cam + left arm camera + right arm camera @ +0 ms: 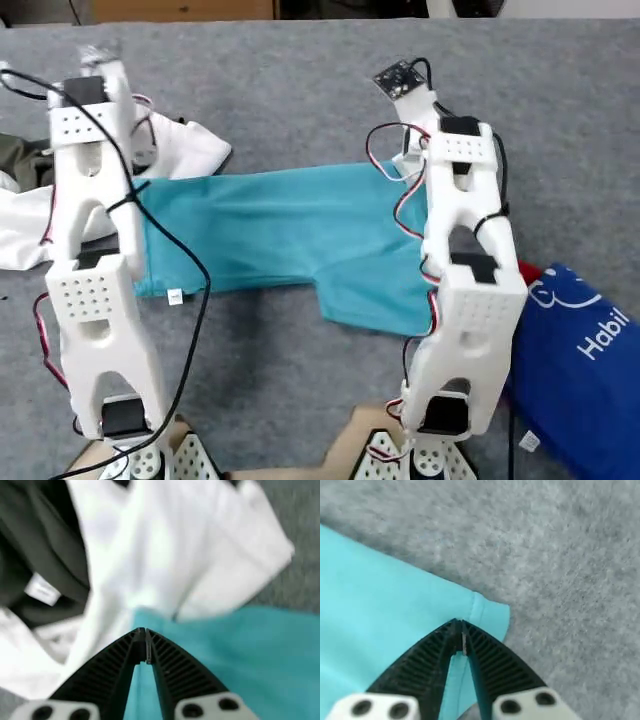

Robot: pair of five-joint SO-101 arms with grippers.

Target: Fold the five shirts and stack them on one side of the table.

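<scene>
A teal shirt (290,230) lies spread across the middle of the grey table, folded into a long band with a flap toward the front. My left gripper (142,645) is shut above the teal shirt's (250,655) left corner, where it overlaps a white shirt (175,545). My right gripper (460,635) is shut on the teal shirt's (380,605) far right corner, with teal cloth showing between the fingers. In the high view the left arm (95,220) stands over the shirt's left end and the right arm (465,250) over its right end.
A crumpled white shirt (30,225) and a dark shirt (15,160) lie at the table's left edge. A blue shirt (580,370) lies at the right front, with a bit of red cloth (528,272) beside it. Bare grey felt (300,80) stretches behind the teal shirt.
</scene>
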